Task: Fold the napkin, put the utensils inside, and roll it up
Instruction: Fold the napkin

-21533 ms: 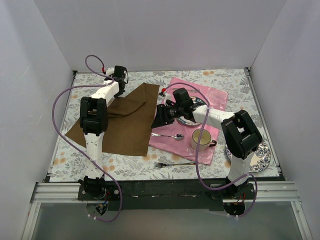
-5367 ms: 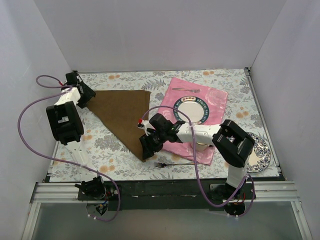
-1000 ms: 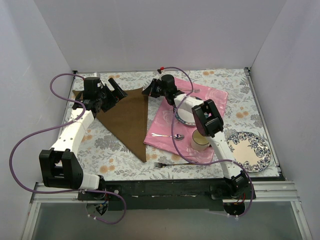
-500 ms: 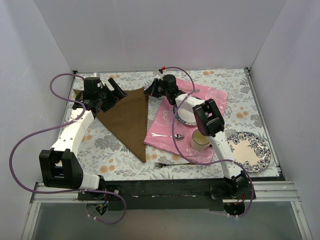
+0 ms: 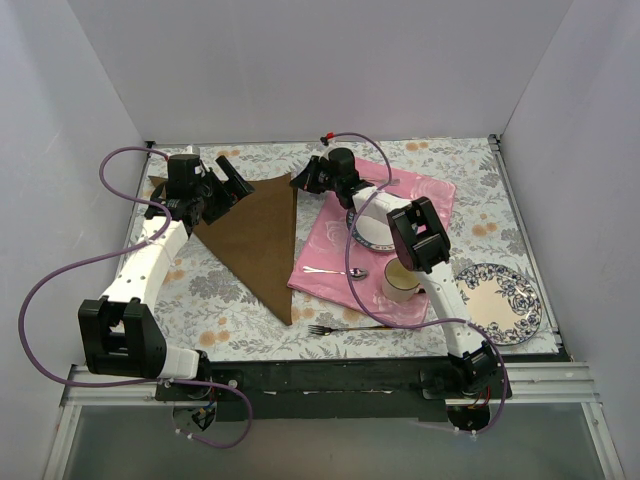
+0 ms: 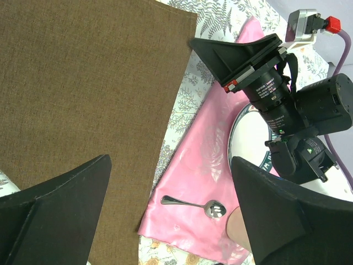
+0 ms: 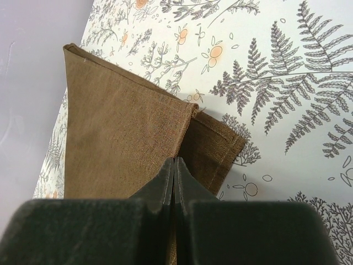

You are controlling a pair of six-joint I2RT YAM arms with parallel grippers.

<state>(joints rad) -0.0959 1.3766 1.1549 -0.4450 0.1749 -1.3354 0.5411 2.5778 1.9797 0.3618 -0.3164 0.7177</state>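
The dark brown napkin (image 5: 255, 235) lies folded into a triangle on the flowered table, one tip pointing at the near edge. My right gripper (image 5: 303, 180) is shut on the upper layer's edge at the far right corner (image 7: 175, 161), where the lower layer (image 7: 218, 146) sticks out beyond it. My left gripper (image 5: 230, 175) hovers open over the napkin's far left part (image 6: 83, 99), holding nothing (image 6: 171, 160). A silver spoon (image 5: 337, 270) (image 6: 190, 204) lies on the pink mat. A fork (image 5: 345, 328) rests on the table near the front edge.
The pink mat (image 5: 420, 190) carries a white patterned plate (image 5: 372, 238) and a cup (image 5: 400, 280). A second flowered plate (image 5: 498, 300) sits at the right front. White walls enclose the table on three sides.
My right gripper has moved over and shut on the napkin's far right corner. The left arm has risen and opened.
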